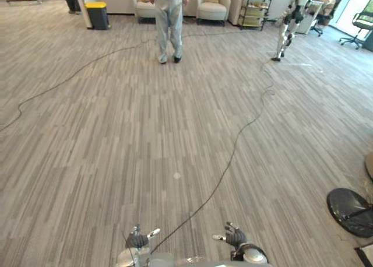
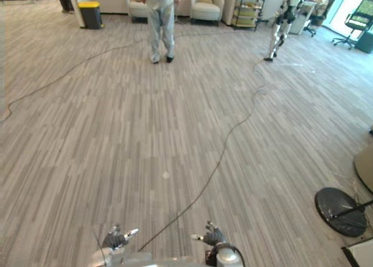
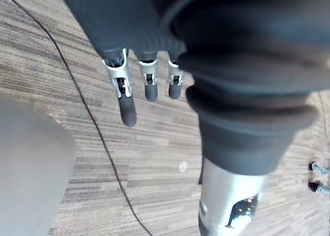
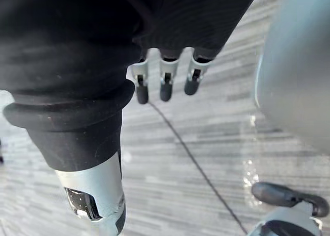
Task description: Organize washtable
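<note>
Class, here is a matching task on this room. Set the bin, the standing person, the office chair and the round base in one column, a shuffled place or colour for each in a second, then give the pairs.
1. bin
2. person
3. office chair
4. round base

A. black, flat on the floor, near right
B. far middle, in pale trousers
C. far left, yellow lid
D. far right corner, on wheels

Pairs: 1-C, 2-B, 3-D, 4-A

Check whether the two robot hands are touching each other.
Apart. The left eye view shows the left robot hand and the right robot hand separated by a stretch of floor, both open.
</note>
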Available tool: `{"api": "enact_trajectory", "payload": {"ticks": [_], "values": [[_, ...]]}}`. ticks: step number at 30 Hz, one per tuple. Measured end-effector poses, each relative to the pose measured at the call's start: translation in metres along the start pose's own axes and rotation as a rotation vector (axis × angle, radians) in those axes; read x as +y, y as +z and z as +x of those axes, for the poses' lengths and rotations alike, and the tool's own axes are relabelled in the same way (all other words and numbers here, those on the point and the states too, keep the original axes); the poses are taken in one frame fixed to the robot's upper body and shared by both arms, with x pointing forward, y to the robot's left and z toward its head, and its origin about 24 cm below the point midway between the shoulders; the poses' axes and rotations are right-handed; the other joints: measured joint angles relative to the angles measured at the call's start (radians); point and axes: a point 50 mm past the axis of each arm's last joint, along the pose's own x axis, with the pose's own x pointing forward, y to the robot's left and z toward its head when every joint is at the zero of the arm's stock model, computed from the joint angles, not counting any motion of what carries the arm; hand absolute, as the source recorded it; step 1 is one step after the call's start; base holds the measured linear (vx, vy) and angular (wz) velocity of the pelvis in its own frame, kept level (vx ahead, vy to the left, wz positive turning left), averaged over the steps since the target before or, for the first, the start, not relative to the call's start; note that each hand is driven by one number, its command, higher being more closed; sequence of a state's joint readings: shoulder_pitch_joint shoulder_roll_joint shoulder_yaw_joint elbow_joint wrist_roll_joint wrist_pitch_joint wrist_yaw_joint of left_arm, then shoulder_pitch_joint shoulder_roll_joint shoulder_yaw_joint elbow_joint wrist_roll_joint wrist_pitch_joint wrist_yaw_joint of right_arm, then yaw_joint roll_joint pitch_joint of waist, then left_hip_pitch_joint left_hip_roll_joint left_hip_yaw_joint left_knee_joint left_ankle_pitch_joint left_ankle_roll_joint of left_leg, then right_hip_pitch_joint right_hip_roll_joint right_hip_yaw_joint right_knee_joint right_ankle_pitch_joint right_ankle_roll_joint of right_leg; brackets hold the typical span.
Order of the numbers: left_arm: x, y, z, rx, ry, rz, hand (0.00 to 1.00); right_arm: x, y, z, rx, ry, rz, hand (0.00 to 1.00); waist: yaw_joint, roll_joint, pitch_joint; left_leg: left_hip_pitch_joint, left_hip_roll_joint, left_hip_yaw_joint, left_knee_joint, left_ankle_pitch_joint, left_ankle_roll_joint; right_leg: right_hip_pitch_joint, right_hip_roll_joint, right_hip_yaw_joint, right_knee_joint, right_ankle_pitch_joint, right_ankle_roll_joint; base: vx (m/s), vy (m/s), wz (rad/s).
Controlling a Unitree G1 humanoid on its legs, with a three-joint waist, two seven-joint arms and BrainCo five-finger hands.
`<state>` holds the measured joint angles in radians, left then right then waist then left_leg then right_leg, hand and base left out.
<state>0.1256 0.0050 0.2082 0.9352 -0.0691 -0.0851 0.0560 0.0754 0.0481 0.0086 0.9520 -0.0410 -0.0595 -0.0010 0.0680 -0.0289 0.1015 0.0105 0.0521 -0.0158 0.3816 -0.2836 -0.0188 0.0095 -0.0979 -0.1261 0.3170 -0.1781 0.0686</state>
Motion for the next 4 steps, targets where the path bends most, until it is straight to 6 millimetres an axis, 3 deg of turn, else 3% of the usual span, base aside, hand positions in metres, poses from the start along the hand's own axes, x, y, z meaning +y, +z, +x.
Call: {"api": "enact_trajectory", "payload": {"ticks": [4], "values": [[-0.0044, -0.0054, -0.0016, 0.017, 0.004, -0.024, 0.00, -0.0057, -0.0028, -0.0004, 0.011, -0.015, -0.008, 0.00, 0.003, 0.010, -0.005, 0.049, 0.014, -0.052, -0.064, 0.021, -0.034, 0.078, 0.017, -0.067, -0.073, 0.008, -0.011, 0.10, -0.115, 0.37]]}}
